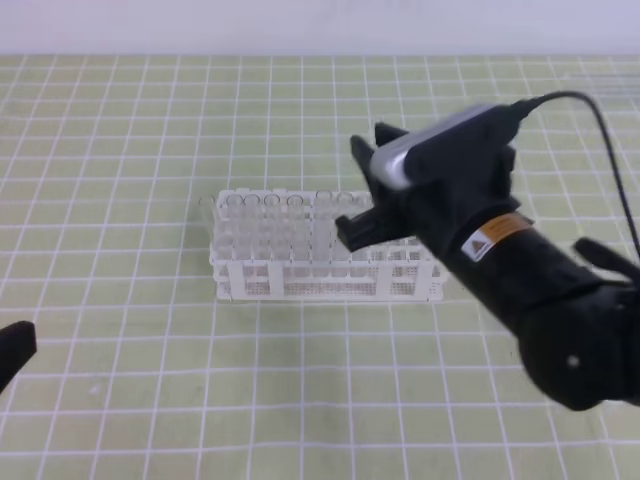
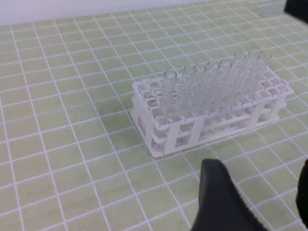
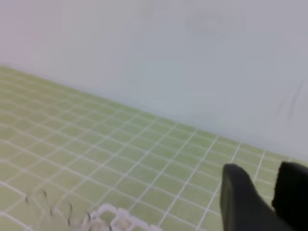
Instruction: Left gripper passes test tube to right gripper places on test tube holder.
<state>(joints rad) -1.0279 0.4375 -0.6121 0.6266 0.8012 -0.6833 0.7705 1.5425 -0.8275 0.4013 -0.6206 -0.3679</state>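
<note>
The white test tube holder (image 1: 300, 282) stands mid-table with several clear tubes (image 1: 280, 215) upright in its front row. I cannot tell which of them is the task's test tube. My right gripper (image 1: 350, 228) hovers over the holder's right end, pointing left. In the right wrist view its fingers (image 3: 240, 197) stand apart with nothing visible between them, and a corner of the holder (image 3: 113, 215) peeks in below. My left gripper (image 1: 15, 350) sits at the far left edge; in its wrist view it (image 2: 260, 175) is open and empty, short of the holder (image 2: 149, 131) and its tubes (image 2: 202, 91).
A green mat with a white grid (image 1: 150, 150) covers the table. A pale wall (image 3: 168, 57) runs behind it. The right arm's black body and cable (image 1: 560, 320) fill the lower right of the high view.
</note>
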